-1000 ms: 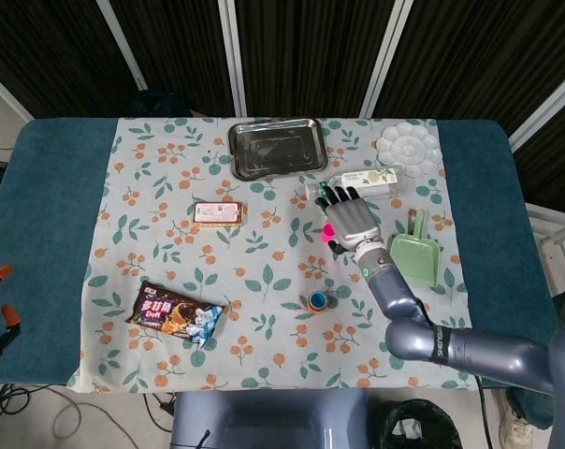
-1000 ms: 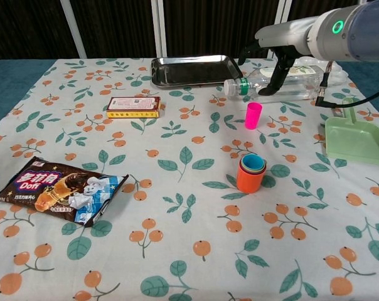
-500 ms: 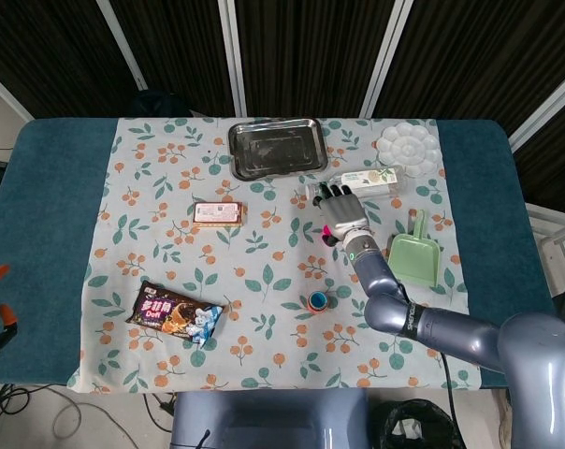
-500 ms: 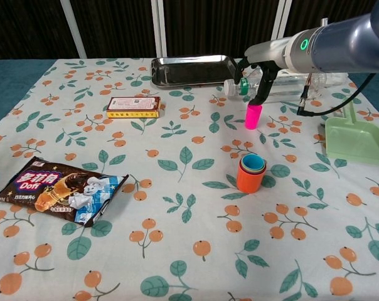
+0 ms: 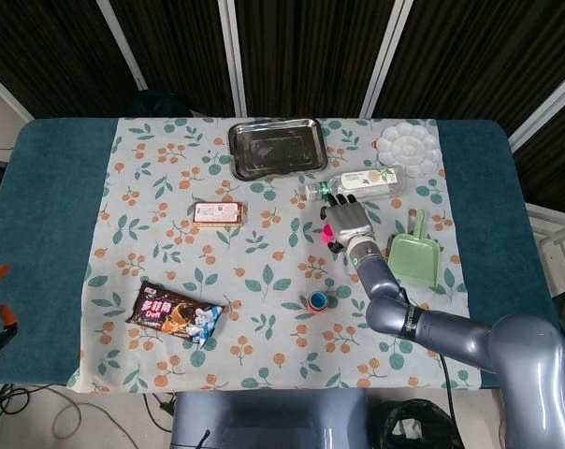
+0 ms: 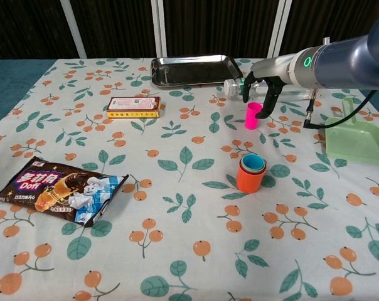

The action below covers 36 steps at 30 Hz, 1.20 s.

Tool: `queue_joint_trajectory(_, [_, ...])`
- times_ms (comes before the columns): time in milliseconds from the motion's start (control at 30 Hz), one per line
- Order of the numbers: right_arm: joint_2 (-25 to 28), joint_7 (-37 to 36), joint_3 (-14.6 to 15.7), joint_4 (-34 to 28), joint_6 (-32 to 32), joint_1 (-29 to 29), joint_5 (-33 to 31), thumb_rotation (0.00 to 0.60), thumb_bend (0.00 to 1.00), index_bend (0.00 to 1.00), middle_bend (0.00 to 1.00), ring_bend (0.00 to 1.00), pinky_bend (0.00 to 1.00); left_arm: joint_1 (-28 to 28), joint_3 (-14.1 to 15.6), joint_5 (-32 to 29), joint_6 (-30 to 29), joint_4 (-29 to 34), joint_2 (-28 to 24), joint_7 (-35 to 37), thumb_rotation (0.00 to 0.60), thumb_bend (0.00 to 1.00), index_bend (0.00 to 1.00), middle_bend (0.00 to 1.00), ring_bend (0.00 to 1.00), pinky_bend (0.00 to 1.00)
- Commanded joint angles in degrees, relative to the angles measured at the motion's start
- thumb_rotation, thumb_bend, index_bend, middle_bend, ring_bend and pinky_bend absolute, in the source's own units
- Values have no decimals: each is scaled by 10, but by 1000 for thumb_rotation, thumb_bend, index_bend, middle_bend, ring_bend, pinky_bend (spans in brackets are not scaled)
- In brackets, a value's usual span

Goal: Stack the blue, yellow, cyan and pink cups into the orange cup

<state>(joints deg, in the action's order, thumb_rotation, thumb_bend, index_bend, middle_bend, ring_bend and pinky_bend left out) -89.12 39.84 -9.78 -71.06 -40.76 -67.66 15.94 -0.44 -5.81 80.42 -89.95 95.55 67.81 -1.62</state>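
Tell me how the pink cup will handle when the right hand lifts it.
The pink cup looks small and thin-walled, so probably light and rigid. It is tall for its narrow base, so a sideways nudge from the right hand could well tip it, and on its side it would likely roll. Its smooth, tapered wall may slip in a loose grip.

Right hand (image 5: 344, 223) over pink cup (image 5: 326, 230); orange cup (image 5: 316, 301) stack well apart, nearer.

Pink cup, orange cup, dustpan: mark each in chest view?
pink cup (image 6: 252, 117), chest view, on its side wall below the rim.
orange cup (image 6: 248, 182), chest view, on its outer wall.
dustpan (image 6: 356, 141), chest view, on its green pan.
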Motion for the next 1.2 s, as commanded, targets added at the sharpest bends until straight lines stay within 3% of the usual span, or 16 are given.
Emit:
queue_joint_trajectory(33, [-5, -7, 1, 8, -6, 3, 5, 600, 404, 319, 0, 18, 89, 0, -1, -3, 1, 0, -1, 0, 600, 682, 184, 98, 6, 60])
queue_joint_trajectory(1200, [-22, -40, 2, 29, -15, 11, 38, 600, 404, 429, 0, 25, 89, -1, -1, -7, 5, 2, -3, -3, 600, 682, 198, 98, 6, 60])
